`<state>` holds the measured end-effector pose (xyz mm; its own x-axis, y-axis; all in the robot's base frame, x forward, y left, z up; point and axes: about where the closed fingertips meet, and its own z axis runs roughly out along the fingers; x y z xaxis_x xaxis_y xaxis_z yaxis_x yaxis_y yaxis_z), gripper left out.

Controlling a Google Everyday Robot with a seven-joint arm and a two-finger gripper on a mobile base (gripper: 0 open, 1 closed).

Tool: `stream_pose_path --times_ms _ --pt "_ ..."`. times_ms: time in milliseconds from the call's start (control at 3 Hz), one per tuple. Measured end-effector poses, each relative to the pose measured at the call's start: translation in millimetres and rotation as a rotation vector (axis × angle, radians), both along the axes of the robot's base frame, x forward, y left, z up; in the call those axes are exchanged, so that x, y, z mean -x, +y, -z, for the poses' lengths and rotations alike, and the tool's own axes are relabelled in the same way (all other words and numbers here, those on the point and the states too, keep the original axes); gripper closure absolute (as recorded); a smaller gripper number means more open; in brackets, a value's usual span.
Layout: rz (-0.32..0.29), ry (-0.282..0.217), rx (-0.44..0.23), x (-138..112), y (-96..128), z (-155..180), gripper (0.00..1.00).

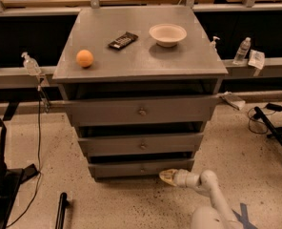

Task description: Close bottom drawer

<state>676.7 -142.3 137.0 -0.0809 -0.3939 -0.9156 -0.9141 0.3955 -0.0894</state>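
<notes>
My gripper [168, 177] is low to the speckled floor [131, 204], at the right end of the bottom drawer [131, 169], its pale tan tip pointing left along the drawer's lower edge; whether it is spread or pressed together I cannot tell, and I cannot tell if it touches the front or sits just beside it; my white arm [205, 187] bends down to it from the lower right; the bottom drawer is the lowest and narrowest of the three grey fronts, with a small round knob at its centre and a dark band of shadow above it; the middle drawer [142, 144] sits over it, and the top drawer [141, 110], the widest, over that; on the cabinet top [146, 61] lie an orange [85, 58] near the left edge, a dark packet [123, 40] further back, and a pale bowl [167, 34] to the right, all well apart; a clear bottle [242, 50] stands on the ledge to the right of the cabinet
</notes>
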Motion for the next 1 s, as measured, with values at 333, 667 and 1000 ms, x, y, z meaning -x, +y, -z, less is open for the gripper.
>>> stream_pose_path --times_ms 333,667,1000 --pt "0.016 0.035 -0.047 21 -29 -4 1.00" --pt "0.064 0.092 -0.089 34 -58 -8 1.00" --pt "0.156 0.136 -0.137 43 -100 -16 1.00"
